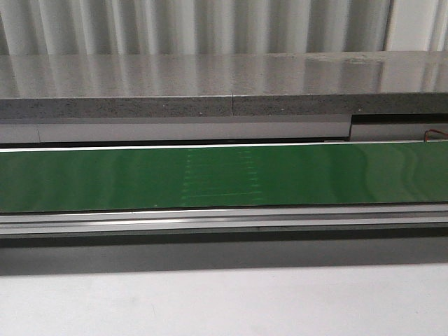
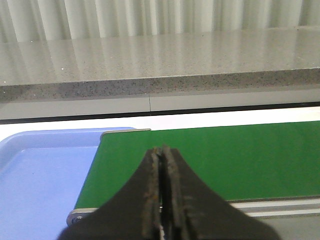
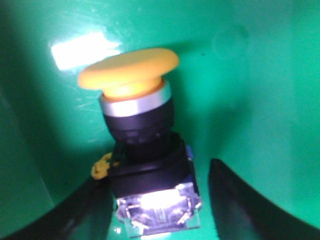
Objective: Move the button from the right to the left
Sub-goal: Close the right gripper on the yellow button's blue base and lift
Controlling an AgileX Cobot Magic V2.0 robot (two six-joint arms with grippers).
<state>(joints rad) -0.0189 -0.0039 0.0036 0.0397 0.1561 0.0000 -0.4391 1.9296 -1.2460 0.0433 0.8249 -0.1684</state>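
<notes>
Button: I see the yellow mushroom-capped push-button with black body and silver collar (image 3: 137,145) lying on a green surface, between my right gripper (image 3: 160,210)'s dark fingers (image 3: 245,200).
Right gripper: spread apart; contact with the button looks unlikely, though blur hinders me.
Left gripper (image 2: 162,200): pressed together, empty, above the green conveyor belt (image 2: 240,160) beside a pale blue plastic tray (image 2: 40,175).

The button (image 3: 134,140) has a glossy yellow plastic cap, a shiny metal ring and a black plastic body. The belt (image 1: 224,178) is smooth, glossy green.
</notes>
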